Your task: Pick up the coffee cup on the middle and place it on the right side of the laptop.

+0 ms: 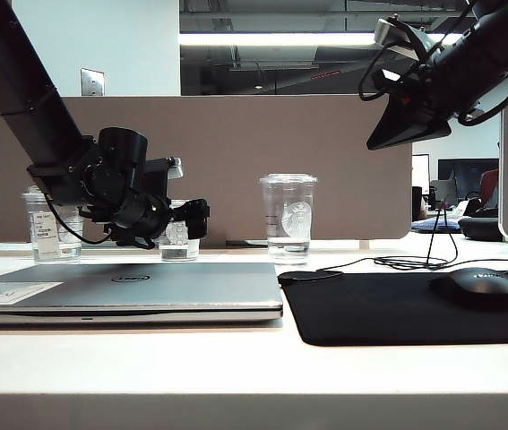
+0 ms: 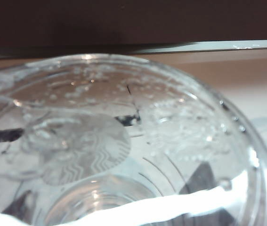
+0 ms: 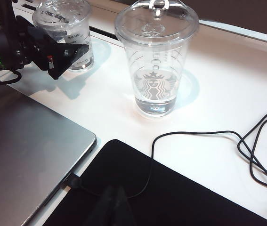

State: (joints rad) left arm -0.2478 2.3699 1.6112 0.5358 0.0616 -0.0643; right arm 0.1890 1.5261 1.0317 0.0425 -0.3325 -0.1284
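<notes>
exterior view: left gripper, jaws spread, sits level at the short clear plastic coffee cup behind the thin silver-grey laptop — approach step. right gripper hangs high.

left wrist view: cup fills frame, ungrasped.

right wrist view: right fingertips look pressed together. next — close on cup, lift.
</notes>
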